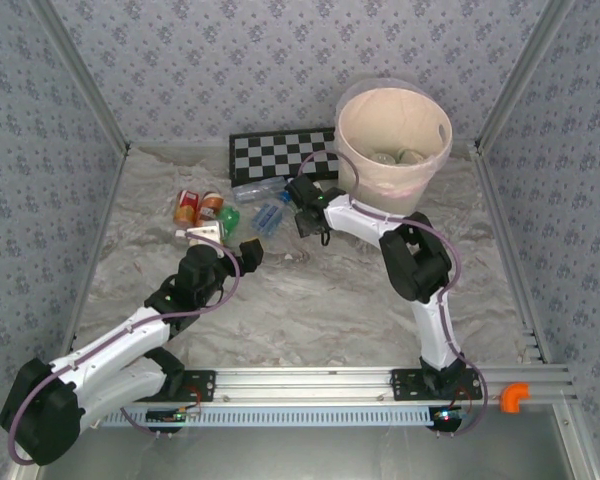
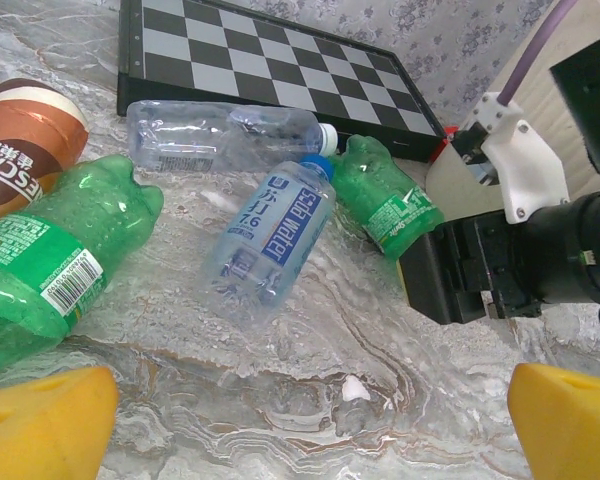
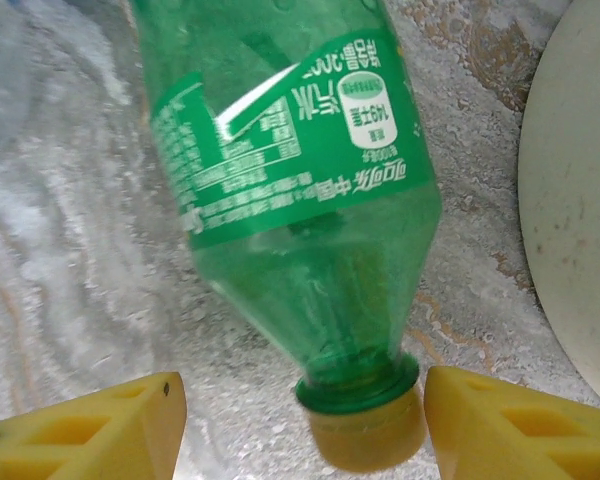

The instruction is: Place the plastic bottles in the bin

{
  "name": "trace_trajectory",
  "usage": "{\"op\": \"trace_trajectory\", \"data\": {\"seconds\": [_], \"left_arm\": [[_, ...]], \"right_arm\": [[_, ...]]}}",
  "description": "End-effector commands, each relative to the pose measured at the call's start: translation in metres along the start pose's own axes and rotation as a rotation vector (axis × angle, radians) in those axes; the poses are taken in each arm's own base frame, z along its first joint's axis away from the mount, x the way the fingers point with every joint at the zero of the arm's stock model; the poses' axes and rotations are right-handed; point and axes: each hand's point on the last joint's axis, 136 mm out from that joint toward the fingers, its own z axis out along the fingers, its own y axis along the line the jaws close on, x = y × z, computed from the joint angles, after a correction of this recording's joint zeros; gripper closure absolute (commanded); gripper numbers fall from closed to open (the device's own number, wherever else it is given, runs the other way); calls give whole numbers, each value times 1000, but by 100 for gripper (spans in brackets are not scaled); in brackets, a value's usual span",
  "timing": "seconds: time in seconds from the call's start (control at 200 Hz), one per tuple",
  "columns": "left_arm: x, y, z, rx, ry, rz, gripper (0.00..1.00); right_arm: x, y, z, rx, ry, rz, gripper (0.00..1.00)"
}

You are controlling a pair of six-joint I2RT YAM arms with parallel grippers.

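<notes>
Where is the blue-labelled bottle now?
Centre of the left wrist view: the blue-labelled bottle lies flat between the big green bottle and the smaller green bottle, near the checkerboard.

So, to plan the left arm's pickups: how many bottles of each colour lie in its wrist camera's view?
Green bottles: 2
Clear bottles: 2
Brown-labelled bottle: 1
Total: 5

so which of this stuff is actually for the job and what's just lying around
For the job:
green bottle with yellow cap
blue-labelled clear bottle
plain clear bottle
big green bottle
brown-labelled bottle
bin

Just lying about:
checkerboard
</notes>
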Motion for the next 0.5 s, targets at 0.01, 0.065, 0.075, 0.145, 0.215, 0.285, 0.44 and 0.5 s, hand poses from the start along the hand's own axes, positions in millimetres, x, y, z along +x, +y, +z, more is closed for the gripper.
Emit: {"op": "trace_trajectory", "data": {"seconds": [0.01,0.065,0.075,0.145,0.215,0.285,0.44,0.5], "left_arm": [[-11,-11,0,39,-24,-21,0],[-10,-11,1,43,-20,-24,0],[-10,-12,1,44,-21,-24,0],[-9,-11,1,45,-18,-27,0],[-10,-12,0,49,-18,-29,0],[-9,-13,0,50,-16,-28,0],[-9,-13,1,50,-16,-27,0],[-10,-13,0,50,-17,-28,0]], "right_arm": [[3,-8,8,22,41,-12,35],[3,-11,10,27,41,-8,35],[3,-11,10,28,42,-7,35],[2,-11,13,29,38,-10,36],[1,-10,16,31,37,-22,38],[3,-9,19,32,44,-26,41],[1,-9,21,42,37,-32,55],[-1,-10,18,57,26,-36,60]]}}
